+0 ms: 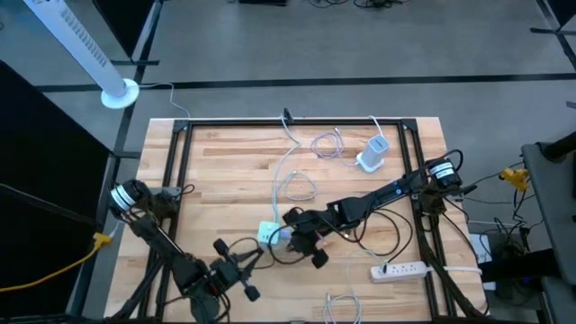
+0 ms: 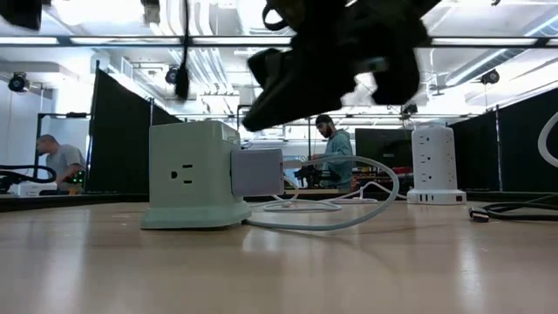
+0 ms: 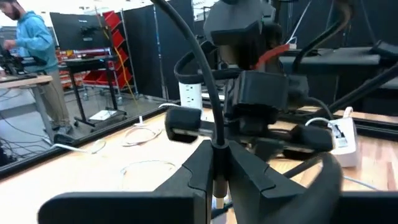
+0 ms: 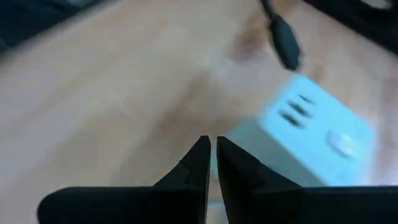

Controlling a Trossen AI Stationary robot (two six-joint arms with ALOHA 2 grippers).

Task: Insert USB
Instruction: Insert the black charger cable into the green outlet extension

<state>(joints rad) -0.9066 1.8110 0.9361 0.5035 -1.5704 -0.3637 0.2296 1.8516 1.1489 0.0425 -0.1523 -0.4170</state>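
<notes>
A pale green power cube stands on the wooden table, with a whitish adapter plugged into its side. My left gripper comes in from the near left, level, and is shut on a thin black cable. My right gripper hovers just right of the cube, slanting down, shut with nothing between its fingers. In the right wrist view a black plug shows beside the cube; I cannot tell whether it belongs to the held cable. My left gripper pinches the black cable between its two fingers, which point level from the table's near left and lie across it. The cable rises out of the fingers and curves away overhead. A short pale end shows below the fingers.
A white tower power strip stands at the back right, and a flat white strip lies at the near right. Loose white cables and black cable loops lie around the cube. People stand beyond the table.
</notes>
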